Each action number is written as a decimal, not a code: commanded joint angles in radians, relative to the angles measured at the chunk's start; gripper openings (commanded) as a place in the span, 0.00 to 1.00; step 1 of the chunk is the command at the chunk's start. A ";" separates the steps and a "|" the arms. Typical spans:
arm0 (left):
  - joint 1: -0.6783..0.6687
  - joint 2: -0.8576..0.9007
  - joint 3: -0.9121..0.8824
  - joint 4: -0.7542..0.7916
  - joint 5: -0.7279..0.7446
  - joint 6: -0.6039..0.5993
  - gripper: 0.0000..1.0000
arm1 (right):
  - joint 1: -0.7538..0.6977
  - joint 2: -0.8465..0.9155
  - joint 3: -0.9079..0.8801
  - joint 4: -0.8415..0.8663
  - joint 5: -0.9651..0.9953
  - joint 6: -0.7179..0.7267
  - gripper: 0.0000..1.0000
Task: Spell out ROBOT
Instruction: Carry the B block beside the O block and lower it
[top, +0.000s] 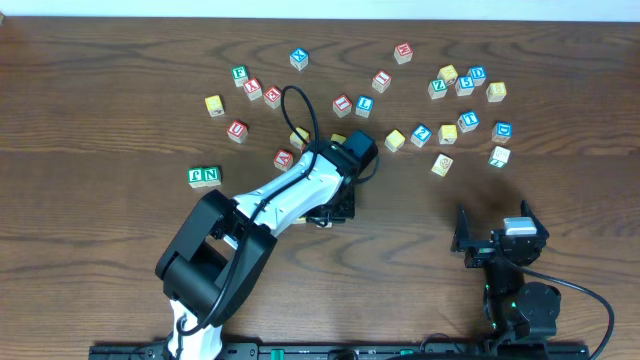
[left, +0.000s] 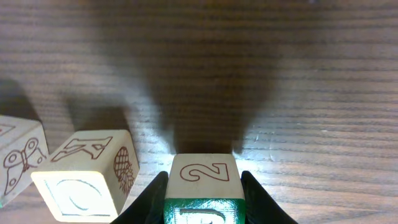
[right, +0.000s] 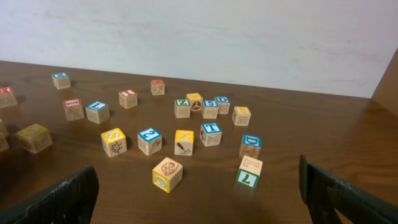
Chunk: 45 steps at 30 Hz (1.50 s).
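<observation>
My left gripper (left: 204, 198) is shut on a wooden cube (left: 204, 177) with a red 2 on top and a green front face. Its letter is cut off by the frame edge. In the overhead view the left arm (top: 300, 185) hides this cube. A blue-faced T cube (right: 211, 134) stands among the scattered cubes, also visible from above (top: 468, 121). A yellow-faced cube (right: 168, 174) with a round letter sits nearest my right gripper (right: 200, 196). That gripper is open, holds nothing, and rests at the front right (top: 497, 240).
Right of the arm lie many loose cubes, among them a green 7 cube (right: 249, 172). Two green cubes, one an N (top: 211, 176), sit at the left. A pale cube (left: 84, 177) with a pineapple stands just left of the held cube, a butterfly cube (left: 18, 163) beyond it.
</observation>
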 joint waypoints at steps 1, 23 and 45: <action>-0.002 -0.023 -0.010 0.003 -0.006 0.032 0.07 | -0.006 -0.005 -0.001 -0.004 0.009 0.009 0.99; 0.029 -0.023 -0.082 0.066 -0.059 0.090 0.07 | -0.006 -0.005 -0.001 -0.004 0.009 0.009 0.99; 0.114 -0.023 -0.082 0.069 0.014 0.151 0.07 | -0.006 -0.005 -0.001 -0.005 0.009 0.009 0.99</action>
